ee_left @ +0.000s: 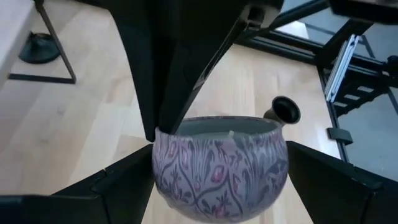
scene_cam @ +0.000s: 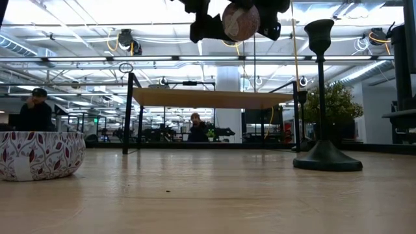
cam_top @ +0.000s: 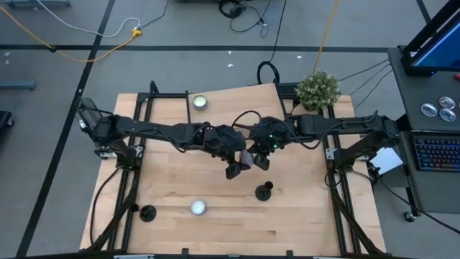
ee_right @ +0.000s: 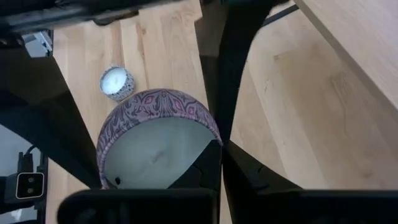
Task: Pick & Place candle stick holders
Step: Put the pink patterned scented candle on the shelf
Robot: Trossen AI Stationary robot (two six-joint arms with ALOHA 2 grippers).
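Candle holder [cam_top: 264,191] stands below; left gripper [cam_top: 239,164] and right gripper [cam_top: 256,160] both pinch patterned candle tin [ee_left: 219,167] mid-air

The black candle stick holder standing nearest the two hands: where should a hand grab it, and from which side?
Take the candle stick holder by its thin upright stem, coming straight down from above with a finger on either side. It stands upright on a broad flat base, which looks too low to pinch.

Two matte-black candle stick holders upright on wood, one near centre [cam_top: 264,191], one (front-left edge) [cam_top: 147,212]
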